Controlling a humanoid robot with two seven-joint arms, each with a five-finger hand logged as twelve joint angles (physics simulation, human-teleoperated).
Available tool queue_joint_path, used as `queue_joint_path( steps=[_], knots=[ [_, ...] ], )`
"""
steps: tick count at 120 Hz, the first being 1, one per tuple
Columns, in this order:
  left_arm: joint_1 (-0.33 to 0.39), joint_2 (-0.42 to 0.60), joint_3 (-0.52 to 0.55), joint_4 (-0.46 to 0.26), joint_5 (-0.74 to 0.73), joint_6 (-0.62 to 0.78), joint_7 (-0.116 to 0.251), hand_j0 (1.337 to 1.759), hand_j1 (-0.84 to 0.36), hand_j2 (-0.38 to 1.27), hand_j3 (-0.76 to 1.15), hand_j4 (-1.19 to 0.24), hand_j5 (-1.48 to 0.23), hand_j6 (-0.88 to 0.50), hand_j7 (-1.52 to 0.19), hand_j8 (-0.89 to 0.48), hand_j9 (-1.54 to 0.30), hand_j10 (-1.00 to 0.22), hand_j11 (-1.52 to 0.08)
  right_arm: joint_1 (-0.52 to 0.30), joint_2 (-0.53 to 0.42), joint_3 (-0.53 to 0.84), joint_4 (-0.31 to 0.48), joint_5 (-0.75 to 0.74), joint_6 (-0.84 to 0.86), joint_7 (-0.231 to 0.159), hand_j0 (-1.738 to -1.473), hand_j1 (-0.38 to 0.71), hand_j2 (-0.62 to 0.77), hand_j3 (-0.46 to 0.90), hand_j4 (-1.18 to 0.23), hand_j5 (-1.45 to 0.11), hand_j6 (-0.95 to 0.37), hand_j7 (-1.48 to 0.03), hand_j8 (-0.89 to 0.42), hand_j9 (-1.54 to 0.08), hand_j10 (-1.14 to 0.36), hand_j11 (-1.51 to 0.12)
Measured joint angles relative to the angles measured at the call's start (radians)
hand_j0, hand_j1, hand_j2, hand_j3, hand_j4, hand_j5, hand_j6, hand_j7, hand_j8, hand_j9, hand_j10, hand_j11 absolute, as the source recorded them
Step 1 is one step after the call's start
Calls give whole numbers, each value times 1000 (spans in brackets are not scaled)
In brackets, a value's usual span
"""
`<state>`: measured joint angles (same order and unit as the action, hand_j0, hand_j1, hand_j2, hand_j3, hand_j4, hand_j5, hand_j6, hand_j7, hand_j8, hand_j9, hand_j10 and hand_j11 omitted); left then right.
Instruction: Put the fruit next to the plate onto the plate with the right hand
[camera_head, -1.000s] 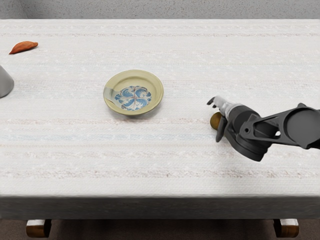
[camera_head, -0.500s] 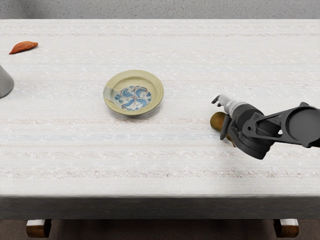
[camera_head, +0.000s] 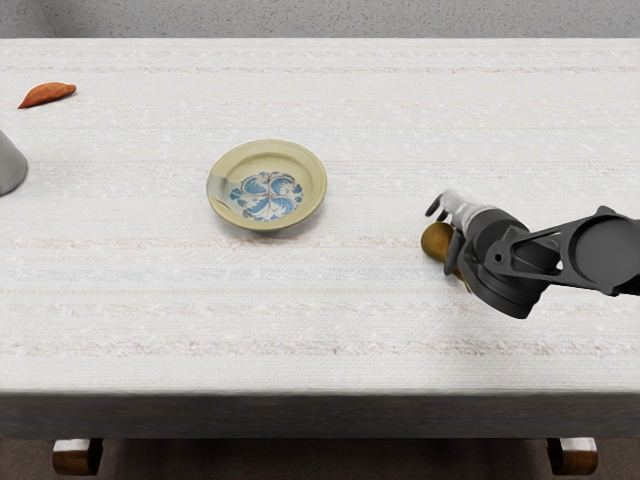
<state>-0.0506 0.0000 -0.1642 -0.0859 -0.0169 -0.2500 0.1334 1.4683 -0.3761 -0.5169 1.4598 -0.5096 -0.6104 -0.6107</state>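
— What takes up most of the view?

— A pale, cloth-covered desk (camera_head: 400, 110), running from edge to edge. Two of its wooden feet show under the front edge.

— And the robot?

— Only the right arm (camera_head: 590, 250), dark grey, coming in from the right edge and reaching toward the middle of the desk. The left arm does not show.

— Where is the plate?

— The plate (camera_head: 316, 175) sits left of centre: a yellow-green rim around a blue and white swirl. Nothing lies on it.

— What about the hand?

— The right hand (camera_head: 460, 212), light grey at the end of the dark wrist, is low over the desk, well to the right of the plate. It sits right against the fruit, covering that fruit's right side.

— Is the hand clamped on it?

— That cannot be told. The wrist and the back of the hand hide the side where the contact would be.

— And the fruit itself?

— The fruit (camera_head: 434, 239) is small, pear-shaped and brown. It appears to rest on the desk, its left half peeking out from under the hand, well apart from the plate.

— Anything else?

— A grey object (camera_head: 8, 165) is cut off by the left edge, and a small orange-red piece (camera_head: 47, 94) lies in the far left corner.
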Motion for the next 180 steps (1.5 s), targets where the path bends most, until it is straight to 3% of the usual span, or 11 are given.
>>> queue_joint_path(
  steps=[65, 180],
  knots=[
    [1, 0, 0, 0, 0, 0, 0, 1658, 348, 0, 0, -1, -1, -1, -1, -1, -1, -1, -1, 1, 11, 0, -8, 1, 0, -1, -1658, 155, 98, 0, -457, -604, -379, -598, -458, -602, -458, -601],
    [0, 0, 0, 0, 0, 0, 0, 1658, 348, 0, 0, -1, -1, -1, -1, -1, -1, -1, -1, 2, 13, -2, -9, -3, 1, -2, -1656, 196, 230, 0, -567, -777, -353, -770, -426, -774, -591, -771]
  ],
)
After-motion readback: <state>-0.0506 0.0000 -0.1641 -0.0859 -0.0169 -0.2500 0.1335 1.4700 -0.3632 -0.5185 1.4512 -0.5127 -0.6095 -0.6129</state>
